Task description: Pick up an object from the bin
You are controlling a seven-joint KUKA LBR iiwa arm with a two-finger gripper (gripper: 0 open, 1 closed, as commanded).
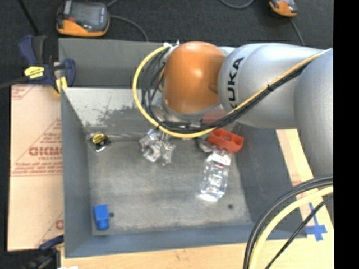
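The arm's orange cover (188, 77) hangs over the back half of the grey bin (140, 200). Below it a pale, glinting part juts down, which looks to be the tool (156, 146). It sits low over bare floor near the back wall. How far open it is cannot be told, and nothing can be seen in its hold.

Nothing lies directly under it. The nearest thing on the arm's side is a red block (226, 140), partly tucked under the arm's cables. Just in front of that block lies a clear plastic bottle (214, 176), on its side and apart from the tool. A small yellow-and-black piece (99, 139) lies towards the left wall. A blue block (101, 216) sits well apart in the near left corner.

The red block looks the safer choice — probably stiff, light and not slippery, best taken across its shorter sides. The bottle is likely light too, but smooth and thin-walled. It could buckle or squirt out sideways, so a hold across its middle with the jaws square to its length would suit it best.
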